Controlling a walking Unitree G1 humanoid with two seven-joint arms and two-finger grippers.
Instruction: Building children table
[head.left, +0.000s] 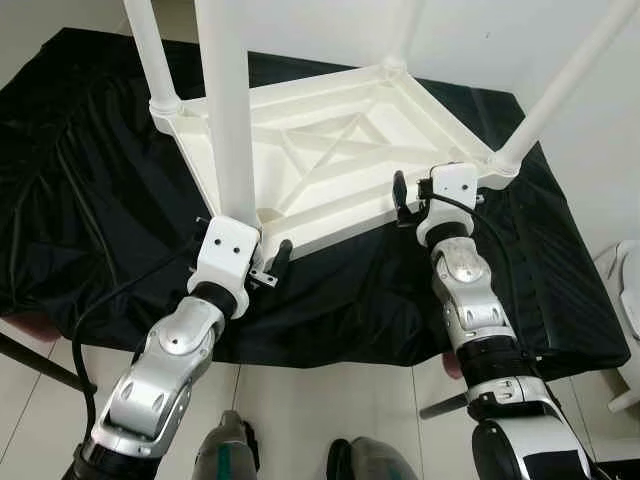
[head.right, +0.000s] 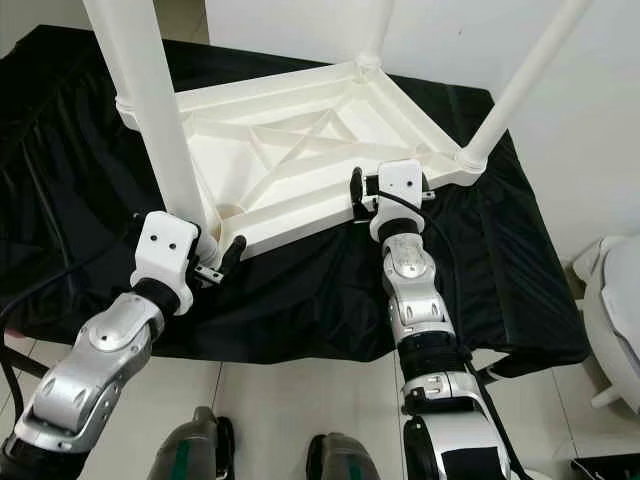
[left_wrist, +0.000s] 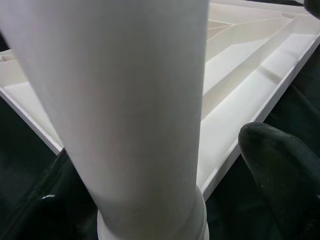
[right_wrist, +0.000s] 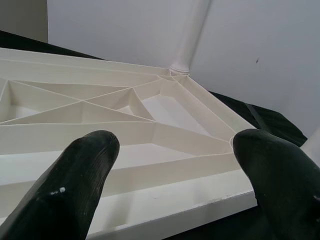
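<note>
The left gripper (head.left: 262, 262) has its fingers spread around the base of the near white table leg (head.left: 226, 110), while the right gripper (right_wrist: 172, 165), fingers apart, hovers at the rim of the upturned white tabletop (head.left: 330, 165) lying on a black cloth (head.left: 80, 200).

Both eye views look steeply down from the head at the upturned white table top (head.left: 330, 150) on the black-draped surface (head.left: 90, 200), and share almost the same scene, the right eye's picture shifted slightly sideways. The left wrist view sits very close to the near leg (left_wrist: 125, 110) where it meets the table top, one dark finger (left_wrist: 285, 165) at the edge. The right wrist view looks low across the table top's ribbed underside toward the far corner leg (right_wrist: 192, 35), between its two fingers (right_wrist: 75, 185).
</note>
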